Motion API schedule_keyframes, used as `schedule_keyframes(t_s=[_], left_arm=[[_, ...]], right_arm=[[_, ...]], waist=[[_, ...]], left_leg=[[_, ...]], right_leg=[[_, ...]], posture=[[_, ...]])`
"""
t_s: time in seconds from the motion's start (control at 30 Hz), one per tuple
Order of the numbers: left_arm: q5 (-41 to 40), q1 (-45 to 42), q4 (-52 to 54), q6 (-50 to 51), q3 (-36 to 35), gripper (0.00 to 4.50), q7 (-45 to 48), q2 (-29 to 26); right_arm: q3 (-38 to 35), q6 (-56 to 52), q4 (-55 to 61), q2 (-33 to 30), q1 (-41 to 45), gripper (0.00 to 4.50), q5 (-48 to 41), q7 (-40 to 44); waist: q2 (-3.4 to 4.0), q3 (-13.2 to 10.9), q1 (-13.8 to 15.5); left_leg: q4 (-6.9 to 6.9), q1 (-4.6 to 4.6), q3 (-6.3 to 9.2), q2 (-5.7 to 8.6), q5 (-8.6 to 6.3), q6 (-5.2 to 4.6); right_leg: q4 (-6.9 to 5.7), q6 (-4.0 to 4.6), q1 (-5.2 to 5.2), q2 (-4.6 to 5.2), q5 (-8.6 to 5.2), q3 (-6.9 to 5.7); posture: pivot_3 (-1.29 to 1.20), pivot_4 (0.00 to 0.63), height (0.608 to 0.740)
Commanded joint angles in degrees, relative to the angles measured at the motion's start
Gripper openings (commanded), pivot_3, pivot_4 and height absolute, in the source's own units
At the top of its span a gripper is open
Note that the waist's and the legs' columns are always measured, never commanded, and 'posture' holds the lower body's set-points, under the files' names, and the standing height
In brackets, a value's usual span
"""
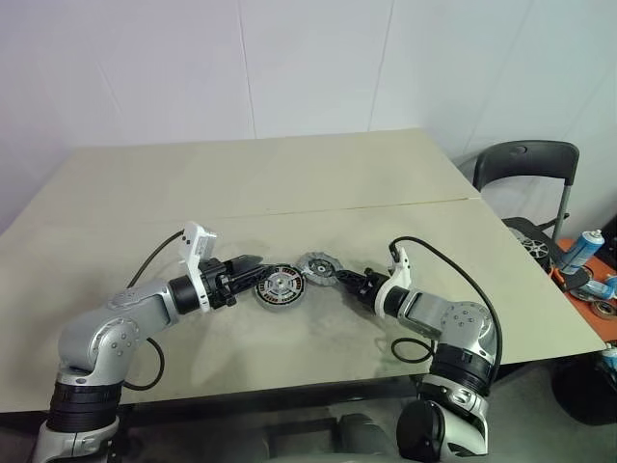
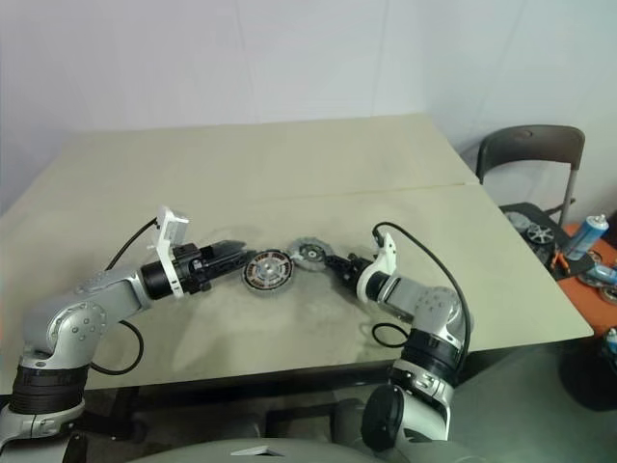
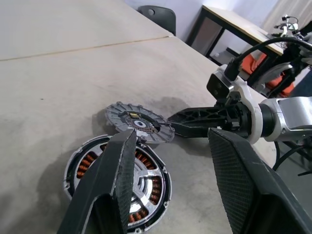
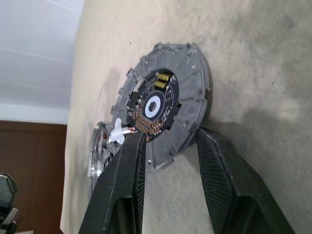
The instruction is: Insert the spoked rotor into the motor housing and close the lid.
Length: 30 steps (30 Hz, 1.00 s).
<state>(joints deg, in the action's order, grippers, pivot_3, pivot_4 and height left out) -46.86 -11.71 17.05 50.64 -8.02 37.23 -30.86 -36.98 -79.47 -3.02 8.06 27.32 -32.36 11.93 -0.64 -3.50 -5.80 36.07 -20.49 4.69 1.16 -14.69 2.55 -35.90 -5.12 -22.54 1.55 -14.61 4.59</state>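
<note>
in the left eye view the left gripper (image 1: 253,266) reaches in over the beige table (image 1: 289,174) and is over the motor housing's near-left edge, the copper-wound disc lying on the table; just beside it, toward the robot's right, the right gripper (image 1: 339,278) is at the rim of the lid, a notched grey disc, not yet holding it, and the two discs sit edge to edge, nearly touching. a dark chair (image 1: 528,164) stands past the table's far right corner. the right eye view gives the same layout, with the lid's rim close beside the housing's rim. in the left wrist view the left gripper's two black fingers (image 3: 117,165) stand fairly wide apart, one lying over the housing's copper ring; the other is clear of the rim. the lid lies just beyond the housing, tipped, its edge overlapping the housing's rim, with the right gripper's fingers part-way open at its far side. in the right wrist view the right gripper's jaws are part-way closed and straddle the lid's lower rim, not yet pinching it; the lid lies tipped, showing a dark circuit face with copper contacts round a toothed centre hole, and the housing sits behind it.
</note>
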Motion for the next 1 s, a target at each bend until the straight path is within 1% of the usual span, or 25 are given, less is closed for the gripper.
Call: schedule_keyframes(t_s=[0.03,0.23,0.43,0.53,0.67,0.73,0.87,1.0], left_arm=[[-0.68,-1.30,1.37,-0.28,-0.69,2.47,-0.31,0.14],[-0.49,-1.67,0.88,-0.42,-0.69,2.47,-0.16,0.22],[-0.05,-2.21,-0.17,-0.77,-0.66,2.47,0.40,0.01],[0.06,-2.23,-0.28,-0.89,-0.64,2.47,0.41,0.03],[0.32,-1.99,-0.52,-1.28,-0.65,2.47,0.50,0.08],[0.39,-1.80,-0.62,-1.54,-0.72,2.47,0.56,0.14],[0.63,-1.37,-1.27,-2.30,-0.87,2.47,1.22,0.00],[0.47,-1.49,-2.71,-3.31,-1.60,2.47,2.13,0.16]], right_arm=[[1.83,2.26,-1.75,1.34,0.89,1.66,-1.68,-0.57],[2.98,5.71,-6.66,2.37,1.51,1.66,-2.96,-1.75],[4.80,8.34,-10.57,1.70,2.09,1.66,-4.21,-2.12],[5.87,9.23,-11.11,1.06,2.16,1.17,-4.73,-1.96],[7.94,8.86,-10.12,0.43,2.36,0.04,-6.51,-0.72],[10.28,8.48,-8.03,-0.29,2.54,0.04,-7.55,0.95],[24.76,8.55,1.13,-6.51,1.81,0.04,-6.06,8.46],[39.98,13.65,8.57,-15.42,1.32,0.04,-2.10,15.91]], waist=[[0.00,0.00,-0.08],[-0.07,0.04,-0.46],[-0.11,0.07,-1.73],[-0.12,0.07,-1.79],[-0.11,0.07,-1.73],[-0.03,0.03,-1.65],[0.00,0.01,-1.60],[-0.02,0.03,-1.25]], left_leg=[[-0.05,-0.01,0.00,0.00,0.00,0.00],[-0.10,0.04,0.00,-0.04,0.00,-0.01],[-0.02,0.14,0.12,-0.11,-0.01,0.01],[-0.07,0.15,0.12,-0.12,-0.01,0.01],[-0.06,0.15,0.14,-0.16,-0.01,0.00],[-0.08,0.11,0.12,-0.14,-0.01,0.00],[-0.44,-0.11,0.00,-0.10,0.00,-0.01],[-0.98,-0.23,-0.06,-0.09,-0.01,-0.04]], right_leg=[[0.02,0.00,-0.02,0.00,0.00,0.00],[0.01,0.00,-0.02,-0.06,0.00,0.00],[0.02,0.01,0.05,-0.02,0.01,0.00],[0.03,0.01,0.02,-0.03,0.01,-0.01],[0.02,0.01,0.01,-0.07,0.01,-0.01],[0.02,0.01,-0.04,-0.03,0.01,-0.01],[0.06,-0.01,-0.41,-0.02,0.02,0.04],[0.00,-0.31,-0.79,-0.05,0.06,-0.02]], posture=[[0.00,0.000,0.740],[0.00,0.000,0.740],[0.00,0.000,0.740],[0.00,0.000,0.740],[0.00,0.000,0.740],[0.00,0.000,0.740],[0.00,0.000,0.740],[0.00,0.000,0.740]])
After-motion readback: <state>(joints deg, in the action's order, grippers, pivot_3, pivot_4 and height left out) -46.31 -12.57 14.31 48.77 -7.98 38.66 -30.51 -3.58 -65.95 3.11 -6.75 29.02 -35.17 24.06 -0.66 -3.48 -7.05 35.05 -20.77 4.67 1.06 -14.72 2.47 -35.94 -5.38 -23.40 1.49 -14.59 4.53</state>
